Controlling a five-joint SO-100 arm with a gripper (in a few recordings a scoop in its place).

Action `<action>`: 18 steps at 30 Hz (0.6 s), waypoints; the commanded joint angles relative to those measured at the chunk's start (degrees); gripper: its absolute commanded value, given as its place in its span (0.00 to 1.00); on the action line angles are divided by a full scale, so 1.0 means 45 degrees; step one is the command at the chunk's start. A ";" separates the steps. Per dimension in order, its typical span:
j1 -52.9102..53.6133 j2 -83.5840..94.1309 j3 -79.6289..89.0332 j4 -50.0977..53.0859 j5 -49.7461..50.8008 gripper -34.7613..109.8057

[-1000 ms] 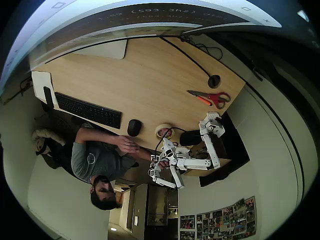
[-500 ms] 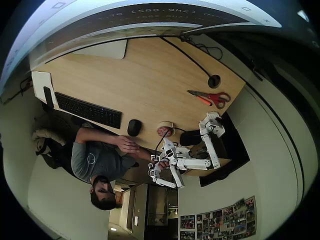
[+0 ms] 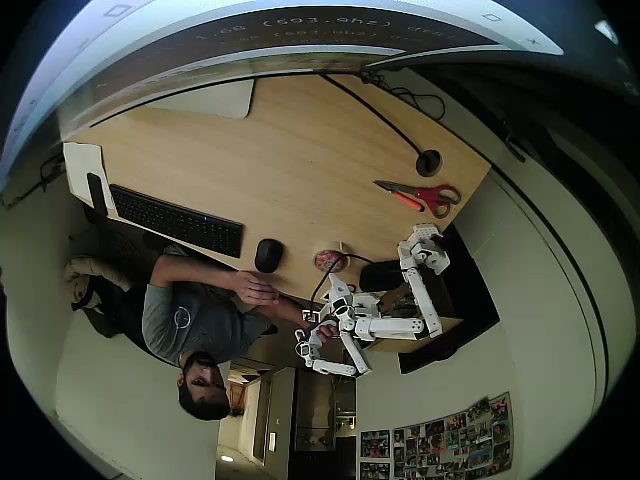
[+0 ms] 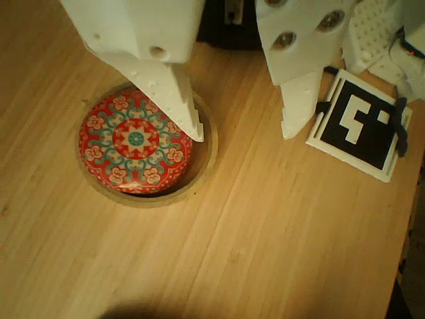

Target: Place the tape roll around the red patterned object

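- My gripper [image 4: 242, 129] hangs just above the table with its two white fingers [image 4: 174, 93] spread wide and nothing between them.
- In the wrist view the tape roll [image 4: 204, 159] lies flat on the wooden desk [image 4: 265, 252], ringing the red patterned object [image 4: 135, 141], a domed disc with a teal and cream mandala pattern.
- One fingertip overlaps the disc's right edge and the ring's inner wall; I cannot tell if it touches either.
- A black-and-white marker tile [image 4: 358, 126] lies right of the ring, well clear of it.
- In the overhead view the red patterned object [image 3: 327, 261] sits just right of the black computer mouse [image 3: 268, 255], near the desk's front edge.
- I judge the placing done and the release step in hand.
- Next I should lift straight up, so that the finger does not drag the ring off the disc.
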 commanded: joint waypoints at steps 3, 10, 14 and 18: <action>0.0195 0.1641 -0.0059 0.1406 -0.0117 0.47; 0.1523 0.4082 -0.0156 0.3535 -0.0449 0.48; 0.3574 0.4746 -0.0352 0.4297 -0.1738 0.48; 0.5566 0.4941 -0.0625 0.4727 -0.2324 0.49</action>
